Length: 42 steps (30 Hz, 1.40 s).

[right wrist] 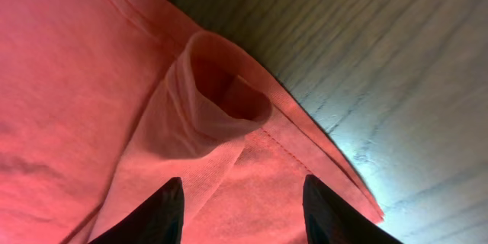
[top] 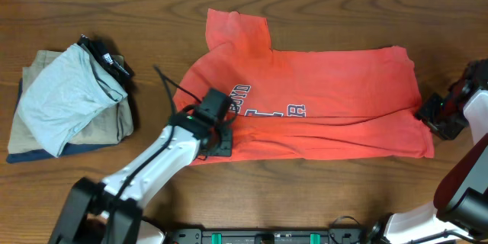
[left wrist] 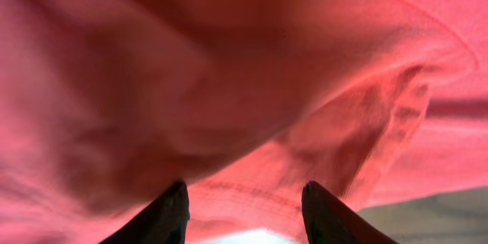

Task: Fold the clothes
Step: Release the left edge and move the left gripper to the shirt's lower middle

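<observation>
1. One dark brown wooden table [top: 328,191] with a visible grain nearly fills the overhead view. A thin white strip shows beyond its far edge, and one dark base bar [top: 267,236] with green fittings along the near edge.
2. One coral-red T-shirt [top: 335,99] lies flat from the middle of the table to its right side. One sleeve [top: 238,29] points to the far side, and dark-and-white lettering [top: 267,107] shows partly near the left end.
3. One pile [top: 69,110] of three folded clothes sits at the left, well apart from the T-shirt. A light grey garment [top: 61,95] lies on top, a tan garment [top: 114,126] under it and a navy garment [top: 76,151] at the bottom.
4. Two white-and-black arms are in view. The left arm [top: 152,164] reaches from the near left, and the right arm [top: 465,183] comes in at the right edge.
5. The left gripper [top: 217,130] sits at the T-shirt's near-left edge. In the left wrist view its fingers [left wrist: 164,217] stand wide apart with red cloth bunched just ahead, and nothing is pinched.
6. The right gripper [top: 427,114] sits at the T-shirt's right edge. Its fingers [right wrist: 156,213] are spread over the hem beside a raised loop of cloth, clamping nothing.
</observation>
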Motion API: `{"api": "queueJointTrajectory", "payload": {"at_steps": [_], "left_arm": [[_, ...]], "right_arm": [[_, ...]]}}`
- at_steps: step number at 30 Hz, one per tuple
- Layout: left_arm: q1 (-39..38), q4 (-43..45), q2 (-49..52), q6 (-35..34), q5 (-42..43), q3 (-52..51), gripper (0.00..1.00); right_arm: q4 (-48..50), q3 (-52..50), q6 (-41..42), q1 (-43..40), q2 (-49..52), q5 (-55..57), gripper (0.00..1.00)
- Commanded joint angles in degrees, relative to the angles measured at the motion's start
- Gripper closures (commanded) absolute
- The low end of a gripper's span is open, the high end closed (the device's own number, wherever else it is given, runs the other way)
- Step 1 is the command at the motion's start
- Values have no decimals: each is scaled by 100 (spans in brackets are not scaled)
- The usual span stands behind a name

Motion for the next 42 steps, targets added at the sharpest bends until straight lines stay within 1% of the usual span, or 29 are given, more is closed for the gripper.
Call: {"api": "queueJointTrajectory", "payload": {"at_steps": [1,8,13,20,25,34,36,37,38,39,42], "left_arm": [[-127,144,328,55,11,-13,50],[-153,157,452,55,55,15,51],[-153,81,348,249,658,179,51],[-155,-13,90,750,654,354,51],[-208,-52,245,780,654,299,51],[-734,-37,404,780,640,267,51],[-820,-57,407,778,487,262,52],[-839,-61,407,776,389,256,52],[-857,-66,407,778,273,243,56],[-857,-63,407,776,216,227,57],[-857,-66,407,778,160,155,59]], "right_arm": [[2,11,-87,-101,2,-120,53],[-4,11,-85,-101,2,-120,54],[-2,11,-85,-101,2,-120,54],[-4,11,-85,-101,2,-120,55],[-4,11,-85,-101,2,-120,55],[-9,11,-85,-101,2,-120,55],[-9,11,-85,-101,2,-120,55],[-9,11,-85,-101,2,-120,55],[-9,11,-85,-101,2,-120,55],[-9,11,-85,-101,2,-120,55],[-13,11,-85,-101,2,-120,55]]}}
